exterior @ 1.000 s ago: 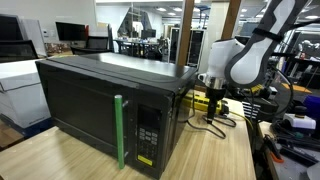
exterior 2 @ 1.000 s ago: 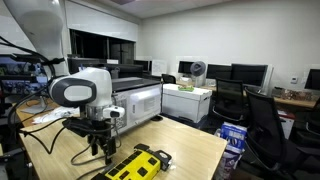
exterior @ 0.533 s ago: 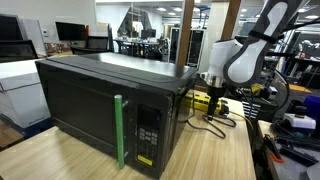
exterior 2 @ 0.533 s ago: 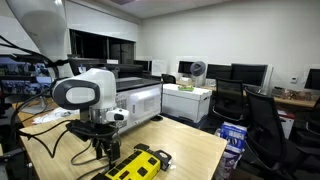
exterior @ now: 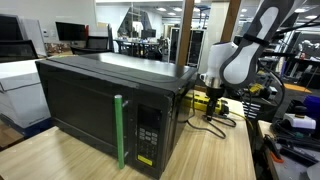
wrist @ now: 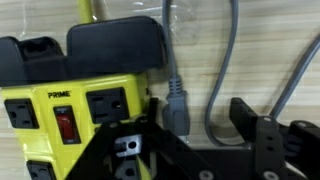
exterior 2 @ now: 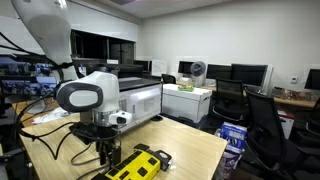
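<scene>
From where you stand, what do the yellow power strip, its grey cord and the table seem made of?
Power strip: moulded plastic, probably; glossy yellow with sharp socket edges. Grey cord: likely rubbery or vinyl sheathing, matte, bending in smooth curves. Table: wood or wood-look laminate; pale grain lines show.

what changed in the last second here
The arm shifted slightly, lowering toward the yellow power strip; the pincer sits over a grey plug, jaws apart, nothing gripped. Power strip, plug and microwave stayed put.
</scene>
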`<state>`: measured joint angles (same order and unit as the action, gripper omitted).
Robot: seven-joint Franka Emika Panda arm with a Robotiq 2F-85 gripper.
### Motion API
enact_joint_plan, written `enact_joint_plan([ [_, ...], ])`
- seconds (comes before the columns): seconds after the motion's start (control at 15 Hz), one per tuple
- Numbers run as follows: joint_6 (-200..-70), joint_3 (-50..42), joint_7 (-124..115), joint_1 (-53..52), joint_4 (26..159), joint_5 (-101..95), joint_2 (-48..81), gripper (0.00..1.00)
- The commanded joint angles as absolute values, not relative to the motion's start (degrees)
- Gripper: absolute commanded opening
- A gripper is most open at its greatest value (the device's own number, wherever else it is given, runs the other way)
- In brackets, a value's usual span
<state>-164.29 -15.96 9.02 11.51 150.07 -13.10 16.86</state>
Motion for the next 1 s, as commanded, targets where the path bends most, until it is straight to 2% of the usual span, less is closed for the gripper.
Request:
enact_joint_plan([
  [0.0, -163.4, -15.4, 9.5, 13.2, 147.9, -11.0, 18.3, 0.45],
  [0.33, -162.4, -15.4, 9.2, 13.3, 147.8, -10.5, 17.3, 0.11],
  [0.93, -155.2, -17.5, 3.6, 8.0, 149.5, -15.6, 9.7, 0.08],
])
